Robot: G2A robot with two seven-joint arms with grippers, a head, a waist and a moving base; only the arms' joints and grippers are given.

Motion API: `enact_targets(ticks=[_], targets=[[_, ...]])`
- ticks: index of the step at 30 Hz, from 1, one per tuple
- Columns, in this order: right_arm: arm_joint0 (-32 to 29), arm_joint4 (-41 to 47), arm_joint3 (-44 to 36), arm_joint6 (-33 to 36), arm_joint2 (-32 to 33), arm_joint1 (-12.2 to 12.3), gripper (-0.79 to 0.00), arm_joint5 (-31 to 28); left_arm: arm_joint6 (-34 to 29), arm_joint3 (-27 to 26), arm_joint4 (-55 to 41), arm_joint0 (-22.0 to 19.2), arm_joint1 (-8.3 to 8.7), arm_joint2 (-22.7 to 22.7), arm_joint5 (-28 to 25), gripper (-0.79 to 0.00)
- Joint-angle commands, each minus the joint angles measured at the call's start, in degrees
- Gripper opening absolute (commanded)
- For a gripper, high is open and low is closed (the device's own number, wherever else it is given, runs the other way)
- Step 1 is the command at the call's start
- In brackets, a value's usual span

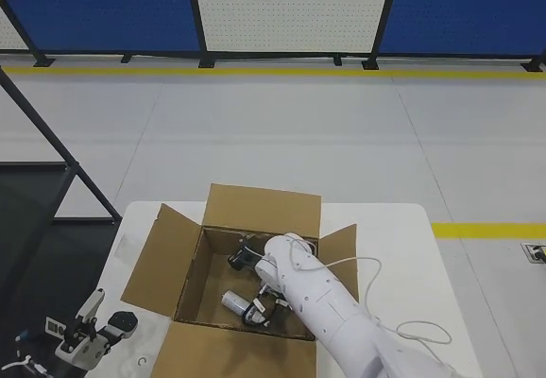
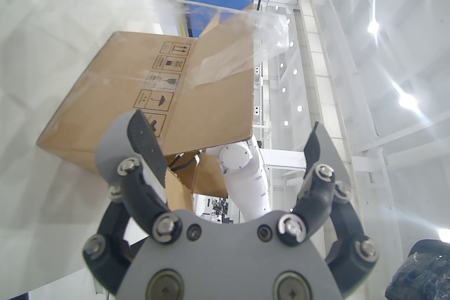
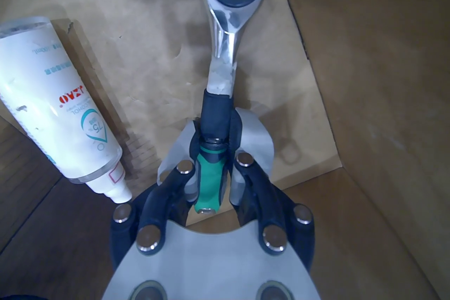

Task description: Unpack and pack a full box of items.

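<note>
The right hand (image 3: 212, 153) is pressed together on the green-and-black grip of a chrome ratchet wrench (image 3: 225, 34), deep inside the open brown cardboard box (image 1: 264, 208) that sits left of centre on the white desk (image 1: 396, 265). The wrench head points toward a corner of the box floor. Whether it rests on the cardboard or hangs just above it I cannot tell.

The step in hand looks like carrying the wrench through the box mouth, in or out. To do it well, the pinch should stay firm, since the heavy head sits far from the fingers and will want to swing down. The travel should be straight up or down and clear of the raised flaps, without nudging the neighbouring bottle.

A white plastic bottle with teal print (image 3: 59, 104) lies on its side on the box floor, just beside the wrench and apart from it. I make out nothing else in the box, so it seems far from full.

The left hand (image 2: 228, 131) is spread and pinches nothing. It sits by the desk's left edge, outside the box.
</note>
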Motion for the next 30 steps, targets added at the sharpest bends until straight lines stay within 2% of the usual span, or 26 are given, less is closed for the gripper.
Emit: enact_targets(ticks=[1,8,17,30], targets=[[0.0,-0.1,0.1,0.2,0.1,-0.1,-0.785,0.1,0.1,0.0,-0.2,0.1,0.02,-0.1,-0.1,0.0],[0.8,0.0,-0.1,-1.2,0.6,-0.2,-0.785,-1.2,0.5,0.1,-0.6,0.2,0.09,0.0,-0.4,0.0],[2.3,2.1,-0.5,-3.4,2.4,0.7,-0.785,-5.8,0.0,0.0,-0.3,-0.1,0.25,0.7,-0.5,0.0],[2.8,2.7,-0.6,10.5,3.2,1.3,-0.785,-6.6,-0.7,0.5,-0.2,-0.7,0.55,0.9,-0.4,0.0]])
